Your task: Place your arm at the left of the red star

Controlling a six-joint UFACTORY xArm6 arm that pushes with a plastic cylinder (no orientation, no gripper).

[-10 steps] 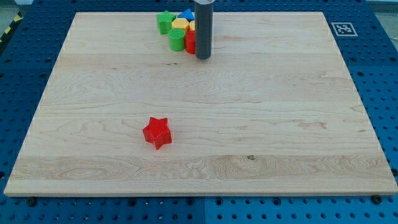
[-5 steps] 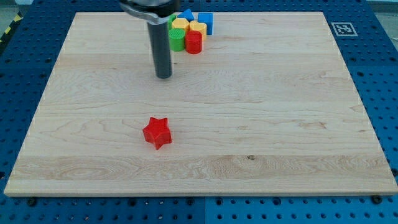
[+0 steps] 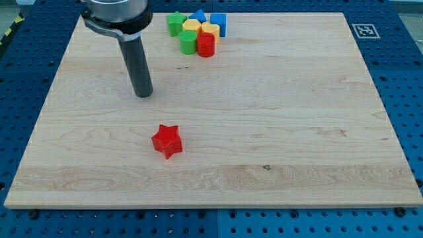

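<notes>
Hovering above and a little to the view's left of the red star [image 3: 166,141], my tip [image 3: 143,95] sits on bare wood, apart from every block. No jaws here at all: a plain rod, holding nothing. The red star lies alone, left of the board's centre and toward the view's bottom, well apart from the cluster at the top edge.

Now the risk, as I judge it: the spot to reach is just beside the star's left point, and a straight line down from here passes close to it. Cut the corner and the rod clips the star and shoves it rightward (then "left of it" has to be found again). Swinging wider to the view's left before dropping level with it looks safer.

The count: one red star; up top, one green star [image 3: 175,23], one green cylinder [image 3: 188,42], one red cylinder [image 3: 206,45], two yellow blocks [image 3: 200,28], and two blue blocks [image 3: 217,22], one partly hidden. Eight in all.
</notes>
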